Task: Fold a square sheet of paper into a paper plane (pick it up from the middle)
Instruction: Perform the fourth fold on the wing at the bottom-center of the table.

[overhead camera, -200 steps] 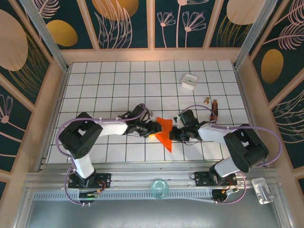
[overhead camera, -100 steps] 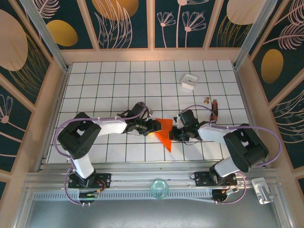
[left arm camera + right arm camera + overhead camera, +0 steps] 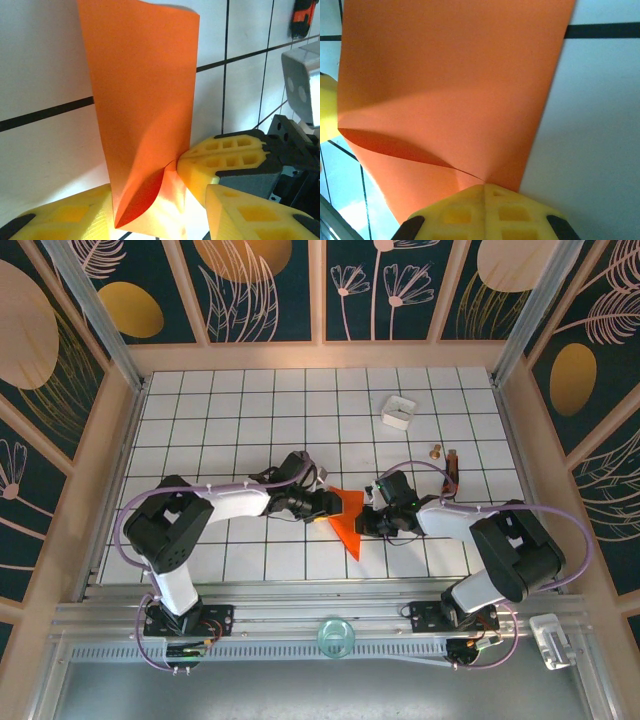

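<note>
The square sheet of paper (image 3: 347,523), part folded, sits mid-way across the table (image 3: 250,420). We judge it light and floppy, best pinched at an edge. Our right tool (image 3: 369,521) is clamped on its right edge. Our left tool (image 3: 328,506) has its jaws apart around the left flap.

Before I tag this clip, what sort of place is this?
Probably a lab robot cell: white gridded table, leaf-patterned wall panels around it, aluminium rail along the near edge.
</note>
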Motion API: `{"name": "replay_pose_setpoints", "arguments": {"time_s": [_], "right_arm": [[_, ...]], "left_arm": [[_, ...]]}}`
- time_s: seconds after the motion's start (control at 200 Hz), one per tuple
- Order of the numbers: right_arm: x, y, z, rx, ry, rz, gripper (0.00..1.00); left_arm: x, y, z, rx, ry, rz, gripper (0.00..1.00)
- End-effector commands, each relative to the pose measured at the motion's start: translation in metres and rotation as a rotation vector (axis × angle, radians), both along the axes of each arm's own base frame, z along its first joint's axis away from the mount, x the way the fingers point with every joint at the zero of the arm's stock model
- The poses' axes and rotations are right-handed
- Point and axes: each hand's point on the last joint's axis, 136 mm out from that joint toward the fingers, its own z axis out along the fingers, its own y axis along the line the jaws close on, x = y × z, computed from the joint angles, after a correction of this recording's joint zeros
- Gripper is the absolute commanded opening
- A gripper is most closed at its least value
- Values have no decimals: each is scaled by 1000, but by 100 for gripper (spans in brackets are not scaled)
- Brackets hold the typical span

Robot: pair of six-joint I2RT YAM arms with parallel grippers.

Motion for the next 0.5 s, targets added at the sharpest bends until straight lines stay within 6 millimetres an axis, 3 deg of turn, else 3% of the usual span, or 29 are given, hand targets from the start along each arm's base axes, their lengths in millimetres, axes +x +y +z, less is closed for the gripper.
{"name": "replay_pose_setpoints", "arguments": {"time_s": [0.0,0.125,0.495], "right_arm": [[-22,-25,-32,-121,90,-5,0],[-22,-25,-32,-120,89,-7,0],[-24,-25,-33,-121,92,-4,0]], "left_arm": [[-11,-1,-8,2,50,-64,49],[-5,-7,2,-15,32,-72,49],[16,11,3,51,-47,-24,49]]}}
